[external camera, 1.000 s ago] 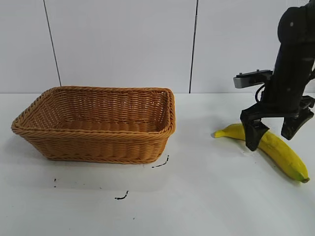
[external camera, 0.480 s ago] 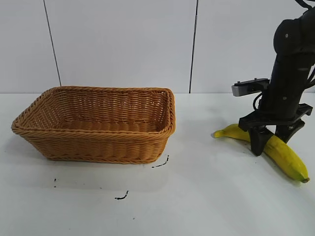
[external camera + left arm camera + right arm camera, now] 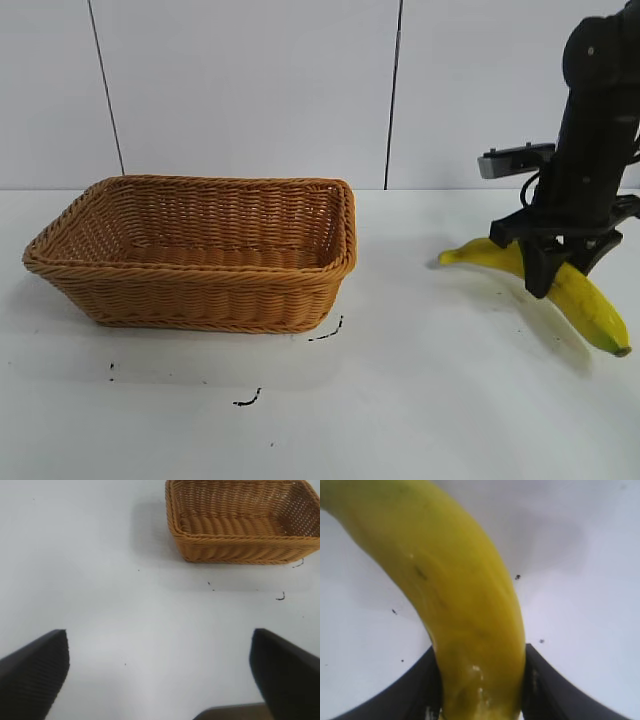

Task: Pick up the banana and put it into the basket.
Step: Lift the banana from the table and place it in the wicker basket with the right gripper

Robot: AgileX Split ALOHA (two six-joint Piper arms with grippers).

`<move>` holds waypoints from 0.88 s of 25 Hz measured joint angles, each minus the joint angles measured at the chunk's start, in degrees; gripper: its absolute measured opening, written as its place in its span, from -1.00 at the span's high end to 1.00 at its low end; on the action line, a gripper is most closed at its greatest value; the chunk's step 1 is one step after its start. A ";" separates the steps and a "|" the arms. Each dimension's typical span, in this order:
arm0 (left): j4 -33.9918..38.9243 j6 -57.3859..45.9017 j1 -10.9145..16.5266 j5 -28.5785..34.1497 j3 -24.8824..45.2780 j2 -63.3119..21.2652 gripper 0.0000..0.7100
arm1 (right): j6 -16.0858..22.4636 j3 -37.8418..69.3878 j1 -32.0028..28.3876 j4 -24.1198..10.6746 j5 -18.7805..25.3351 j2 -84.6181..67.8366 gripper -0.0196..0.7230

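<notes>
Right pincer (image 3: 558,272) is clenched on the banana (image 3: 585,300) near its middle, at the right side of the white worktop (image 3: 400,400), well apart from the basket (image 3: 195,250). In the right wrist view the dark fingers (image 3: 410,695) press against both flanks of the yellow fruit (image 3: 465,615), so the grip looks firm. From the exterior view the banana hangs tilted, its stem end toward the basket and its tip lower and farther out, with a soft shadow on the worktop below it, so I judge it to be just off the surface.

The task stands at roughly its midpoint: the grasp is made and the lift has begun, while the carry across to the basket and the release inside it are left. The basket holds nothing that shows in either view of it.

Left pincer (image 3: 160,675) is released, its fingers spread wide, parked out of the exterior view and looking across bare worktop toward the basket (image 3: 240,525).

Against the frame of half a second ago, the banana sits higher: its stem end and its tip have both risen, and the shadow under it has separated from the fruit. The right arm is likewise raised a little and has shifted slightly to the right. A second ago the pincer was still spread over the banana as it lay flat. The basket and the small dark marks (image 3: 325,332) in front of it have not moved
</notes>
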 joint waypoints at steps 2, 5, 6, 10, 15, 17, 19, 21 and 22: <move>0.00 0.00 0.00 0.00 0.00 0.00 -0.96 | -0.22 -3.05 0.02 0.00 0.92 -0.01 0.10; 0.00 0.00 0.00 0.00 0.00 0.00 -0.96 | -1.97 -6.35 0.07 0.05 1.37 -0.01 0.10; 0.00 0.00 0.00 0.00 0.00 0.00 -0.96 | -2.94 -7.27 0.06 0.05 1.52 -0.01 0.10; 0.00 0.00 0.00 0.00 0.00 0.00 -0.96 | -5.94 -9.40 0.06 0.27 1.71 0.11 0.10; 0.00 0.00 0.00 0.00 0.00 0.00 -0.96 | -6.64 -13.63 1.80 0.81 1.80 2.34 0.10; 0.00 0.00 0.00 0.00 0.00 0.00 -0.96 | -6.82 -14.93 3.66 0.67 1.73 3.18 0.10; 0.00 0.00 0.00 0.00 0.00 0.00 -0.96 | -7.09 -16.11 6.03 0.60 1.73 3.85 0.10; 0.00 0.00 0.00 0.00 0.00 0.00 -0.96 | -7.15 -16.53 8.73 0.60 1.79 4.03 0.10; 0.00 0.00 0.00 0.00 0.00 0.00 -0.96 | -7.29 -16.75 10.25 0.60 1.79 4.11 0.10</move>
